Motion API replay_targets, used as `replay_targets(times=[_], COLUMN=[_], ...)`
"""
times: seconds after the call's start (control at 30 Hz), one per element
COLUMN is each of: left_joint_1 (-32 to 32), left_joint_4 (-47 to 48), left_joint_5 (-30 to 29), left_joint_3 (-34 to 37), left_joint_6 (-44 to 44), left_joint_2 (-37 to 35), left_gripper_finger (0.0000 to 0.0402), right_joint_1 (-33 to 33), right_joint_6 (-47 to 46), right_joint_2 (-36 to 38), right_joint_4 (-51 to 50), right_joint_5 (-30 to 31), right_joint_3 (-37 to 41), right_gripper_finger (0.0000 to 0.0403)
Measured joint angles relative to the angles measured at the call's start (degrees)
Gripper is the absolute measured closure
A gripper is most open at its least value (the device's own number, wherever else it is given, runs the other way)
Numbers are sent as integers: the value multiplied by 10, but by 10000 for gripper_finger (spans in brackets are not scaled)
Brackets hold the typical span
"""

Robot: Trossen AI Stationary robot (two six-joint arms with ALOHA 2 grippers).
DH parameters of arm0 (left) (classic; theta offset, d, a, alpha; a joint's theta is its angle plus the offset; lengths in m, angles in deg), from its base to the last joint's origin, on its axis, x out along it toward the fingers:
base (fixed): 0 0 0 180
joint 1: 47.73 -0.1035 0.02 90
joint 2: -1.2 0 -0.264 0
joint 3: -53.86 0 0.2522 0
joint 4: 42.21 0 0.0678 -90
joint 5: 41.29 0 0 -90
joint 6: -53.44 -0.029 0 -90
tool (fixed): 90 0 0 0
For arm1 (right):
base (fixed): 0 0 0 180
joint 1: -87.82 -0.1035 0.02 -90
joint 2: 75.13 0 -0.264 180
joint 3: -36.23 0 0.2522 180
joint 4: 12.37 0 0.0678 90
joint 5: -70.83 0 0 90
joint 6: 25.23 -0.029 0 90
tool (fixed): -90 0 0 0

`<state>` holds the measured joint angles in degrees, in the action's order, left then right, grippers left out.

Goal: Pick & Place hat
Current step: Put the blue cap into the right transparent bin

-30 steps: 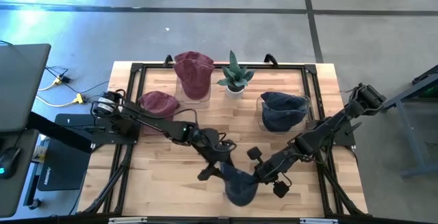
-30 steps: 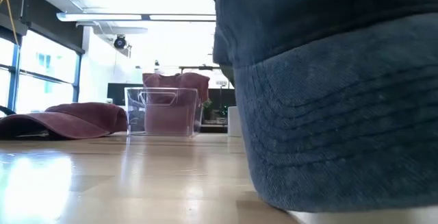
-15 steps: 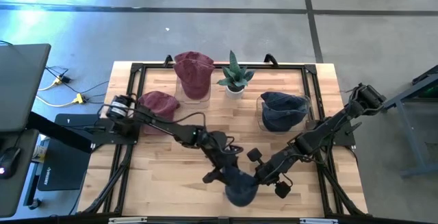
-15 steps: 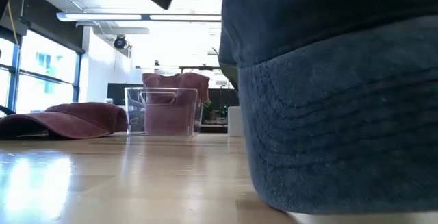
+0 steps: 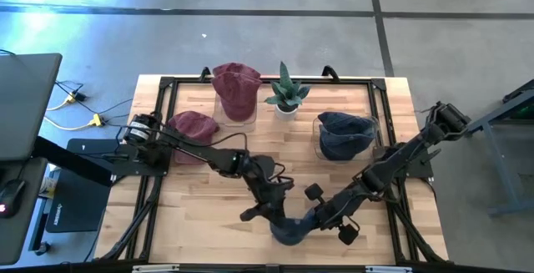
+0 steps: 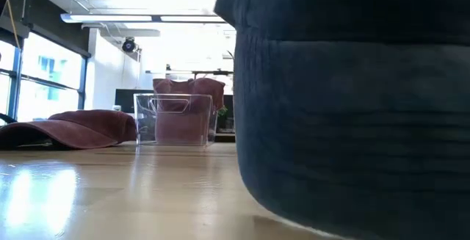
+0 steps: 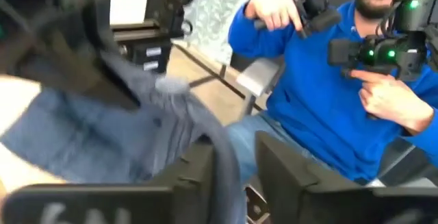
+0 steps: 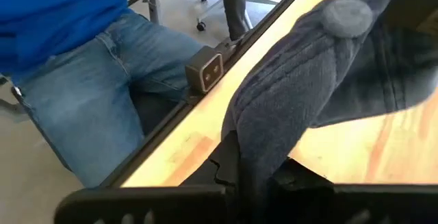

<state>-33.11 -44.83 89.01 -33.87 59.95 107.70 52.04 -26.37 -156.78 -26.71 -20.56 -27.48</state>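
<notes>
Since a second ago, both arms have drawn the blue hat [image 5: 290,228] down toward the near edge of the tabletop [image 5: 192,214], and in the low view the cloth now fills more of the picture and hangs closer to the wood.

Taking the small potted plant [image 5: 286,92] at the far middle as the landmark: well to its left and a little nearer lies a maroon hat [image 5: 193,126] on the bare tabletop. Just left of the plant stands a clear box [image 5: 236,106] with another maroon hat stuffed in it. Well nearer than the plant, at the front edge, the left end effector [image 5: 269,212] is on the blue hat's left side, its fingers [image 7: 198,176] still closing around the edge of the cloth in the wrist view. Touching the same hat from the right, the right end effector [image 5: 321,219] is pressed together on the fabric. To the plant's right and slightly nearer, a second clear box [image 5: 344,139] holds another blue hat.

By my reading the pick is done, with the hat gripped by the right arm and the left still closing on it; carrying it to its box and releasing is left.
</notes>
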Motion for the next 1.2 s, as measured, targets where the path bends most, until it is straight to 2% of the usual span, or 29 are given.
replay_targets(times=[0.2, 0.4, 0.5, 0.73, 0.83, 0.9, 1.0, 1.1, 1.2], left_joint_1=[0, 0, 0, 0, 0, 0, 0, 0, 0], left_joint_4=[18, 16, 16, 34, 65, 81, 88, 91, 88], left_joint_5=[-1, -17, -23, -50, -59, -64, -64, -64, -64], left_joint_3=[1, 1, 1, 1, 1, 1, 2, 1, 2], left_joint_6=[6, 6, 6, -21, -37, -47, -60, -64, -70], left_joint_2=[0, 0, 0, -4, -17, -19, -29, -37, -49], left_gripper_finger=[392, 387, 397, 397, 397, 397, 397, 397, 397], right_joint_1=[-10, 0, 20, 55, 56, 51, 47, 45, 41], right_joint_6=[-16, -25, -37, -47, -47, -51, -64, -88, -89], right_joint_2=[0, 0, 0, -20, -18, -12, 1, 12, 13], right_joint_4=[0, 14, 46, 101, 109, 109, 110, 93, 74], right_joint_5=[-1, -15, -48, -101, -116, -123, -126, -124, -96], right_joint_3=[0, 1, 2, 2, 2, 2, 2, 2, 2], right_gripper_finger=[386, 373, 338, 228, 208, 209, 232, 274, 327])
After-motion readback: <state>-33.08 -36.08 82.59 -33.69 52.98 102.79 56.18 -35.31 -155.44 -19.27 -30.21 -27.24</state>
